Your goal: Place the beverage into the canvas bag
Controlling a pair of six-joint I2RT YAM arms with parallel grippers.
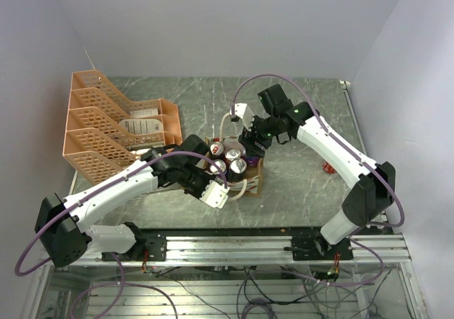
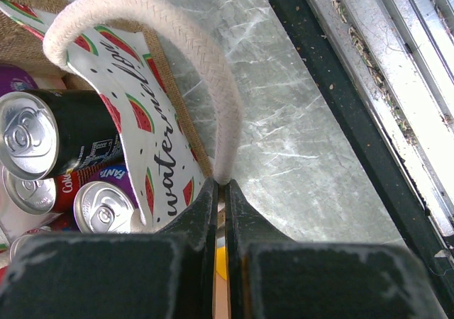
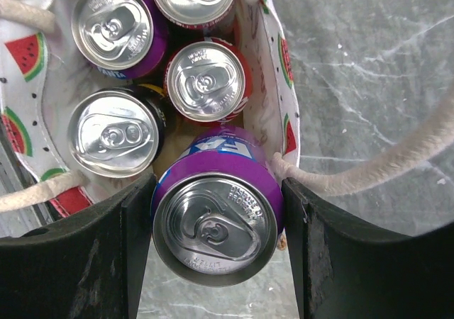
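Right wrist view: the right gripper (image 3: pixel 216 191) clamps a purple can (image 3: pixel 213 227) between its two black fingers. One finger presses on each side of the can's body, so the jaws stand only as wide as the can. The can is upright with its top toward the camera, at the edge of the bag's (image 3: pixel 273 71) open mouth. Its lower body dips in beside the four other cans (image 3: pixel 206 81) standing inside. I cannot tell whether it rests on the bag's floor.

The held can is purple with blue-and-white lettering partly showing on its side. Its top is silver, with the tab lying flat and the opening sealed. Of the cans inside the bag, one is purple, two are red and one is black, all with their silver tops up.

The bag is tan, and its white panels are printed with red watermelon slices and dark script.

In the left wrist view, the left gripper (image 2: pixel 221 188) is closed tight on the end of a white rope handle (image 2: pixel 177 42). The handle arches up from the bag's rim down to the fingertips. This gripper sits just outside the bag's printed panel, over the grey marbled table (image 2: pixel 298 120).

In the top view the bag stands mid-table. The left gripper is at its near side and the right gripper is over its far side. An orange rack (image 1: pixel 117 131) stands well apart on the bag's left.
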